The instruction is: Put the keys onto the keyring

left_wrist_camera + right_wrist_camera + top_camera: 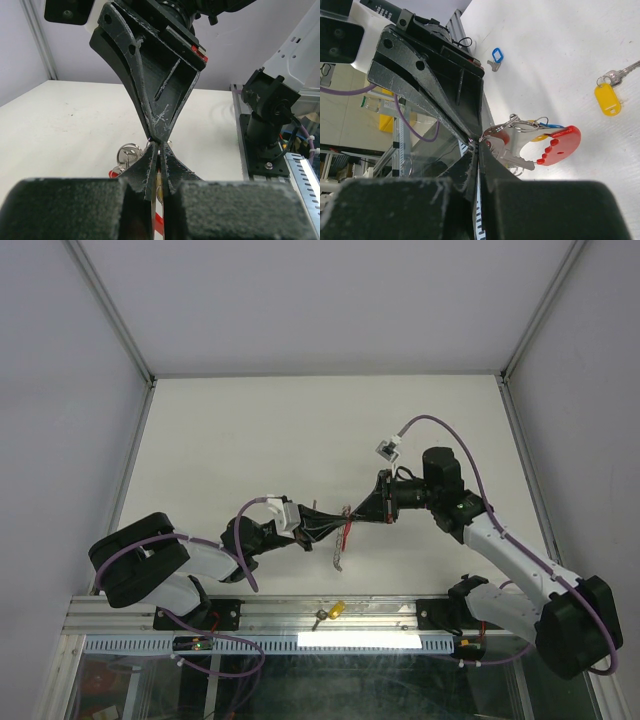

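Left hand [159,150] and right hand [477,150] both pinched shut, tips meeting on keyring [560,142], held up over worktop [250,440] middle. Looks light, floppy, slippery metal; best grip on stiff red band. Yellow-tag key [335,610] lies at near edge

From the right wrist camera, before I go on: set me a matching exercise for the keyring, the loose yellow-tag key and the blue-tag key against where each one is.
Things:
1. keyring
2. loose yellow-tag key
3. blue-tag key

Places:
a. on the table, near its railed edge
b. hanging where the left tool and right tool meet tip to tip
c. alone on bare table, at the right side of the right wrist view

Pairs: 1-b, 2-c, 3-a
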Available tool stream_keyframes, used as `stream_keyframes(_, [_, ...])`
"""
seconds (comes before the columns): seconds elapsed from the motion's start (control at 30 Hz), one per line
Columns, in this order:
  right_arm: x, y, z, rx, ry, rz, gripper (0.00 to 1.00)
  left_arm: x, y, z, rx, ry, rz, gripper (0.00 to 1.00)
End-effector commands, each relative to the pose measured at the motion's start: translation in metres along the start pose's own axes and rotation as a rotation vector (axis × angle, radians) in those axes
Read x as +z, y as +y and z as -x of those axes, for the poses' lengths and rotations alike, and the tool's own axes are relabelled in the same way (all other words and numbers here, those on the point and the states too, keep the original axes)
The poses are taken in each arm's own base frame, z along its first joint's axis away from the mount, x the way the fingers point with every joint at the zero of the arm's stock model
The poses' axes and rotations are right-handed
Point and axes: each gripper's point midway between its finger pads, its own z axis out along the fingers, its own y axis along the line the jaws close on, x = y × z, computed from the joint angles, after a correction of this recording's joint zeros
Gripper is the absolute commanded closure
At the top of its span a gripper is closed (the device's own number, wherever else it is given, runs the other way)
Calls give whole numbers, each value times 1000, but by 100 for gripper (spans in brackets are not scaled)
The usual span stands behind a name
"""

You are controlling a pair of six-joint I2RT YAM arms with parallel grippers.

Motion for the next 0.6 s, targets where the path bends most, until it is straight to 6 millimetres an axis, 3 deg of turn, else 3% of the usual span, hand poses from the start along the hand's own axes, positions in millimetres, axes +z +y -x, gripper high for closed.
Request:
stream_keyframes(0.0, [0,9,-7,-5,38,63,100,4,-4,78,103,-288,-21,100])
stream_keyframes(0.47, [0,-14,-12,8,55,-57,100,5,-4,78,103,-287,-24,100])
stream_keyframes(0.57, [-1,-11,-4,-16,33,-64,86,5,-4,77,102,-285,-25,100])
